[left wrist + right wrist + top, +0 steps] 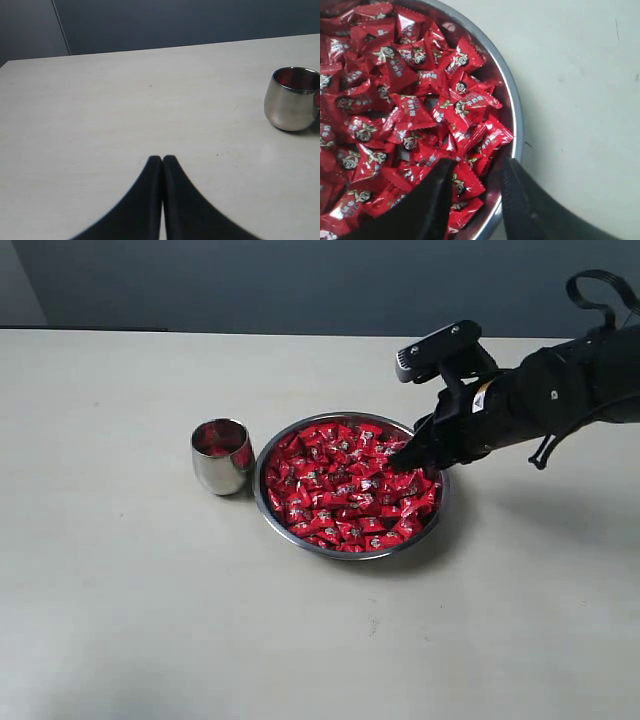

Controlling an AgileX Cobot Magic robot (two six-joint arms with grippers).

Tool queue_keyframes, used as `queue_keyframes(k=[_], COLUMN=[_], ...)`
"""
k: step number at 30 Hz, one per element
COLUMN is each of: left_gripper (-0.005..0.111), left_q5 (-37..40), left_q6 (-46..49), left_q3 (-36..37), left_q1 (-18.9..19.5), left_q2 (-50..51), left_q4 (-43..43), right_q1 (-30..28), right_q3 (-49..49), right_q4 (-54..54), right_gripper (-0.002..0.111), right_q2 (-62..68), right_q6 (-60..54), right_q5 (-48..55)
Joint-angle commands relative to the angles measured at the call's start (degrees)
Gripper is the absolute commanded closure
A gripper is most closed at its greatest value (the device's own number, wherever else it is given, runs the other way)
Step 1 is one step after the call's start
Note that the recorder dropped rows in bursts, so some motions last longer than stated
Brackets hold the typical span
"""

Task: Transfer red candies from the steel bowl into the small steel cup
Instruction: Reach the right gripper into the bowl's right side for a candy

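Note:
The steel bowl (pixel 345 556) sits mid-table, heaped with red candies (pixel 340 485). Just left of it stands the small steel cup (pixel 221 462), red showing inside. My right gripper (pixel 405 460) hovers above the bowl's right side. In the right wrist view it (pixel 477 167) is open, its fingers above a few red candies (pixel 467 182) beside the bowl rim (pixel 512 100); none is pinched. My left gripper (pixel 162 159) is shut and empty over bare table, with the cup (pixel 290 102) off to one side. The exterior view does not show the left arm.
The pale tabletop (pixel 130 620) spreads around the bowl and cup. A dark wall (pixel 300 280) runs behind the table's far edge.

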Motion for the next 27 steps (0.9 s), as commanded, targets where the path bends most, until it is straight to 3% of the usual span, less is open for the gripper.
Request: queue_keyframes(k=[1, 27], left_gripper=[0.106, 0.106], left_q5=[-0.29, -0.29], left_q6=[-0.06, -0.06], left_q3=[-0.48, -0.48], left_q1=[-0.31, -0.31], left_q2=[-0.27, -0.27], left_q4=[0.11, 0.11], right_q1=[-0.23, -0.23], right_q3=[0.22, 0.22], right_q4=[-2.82, -1.53], right_gripper=[0.075, 0.075], right_q2=[-0.71, -0.71], right_q6=[-0.46, -0.46], right_q5=[-1.43, 0.71])
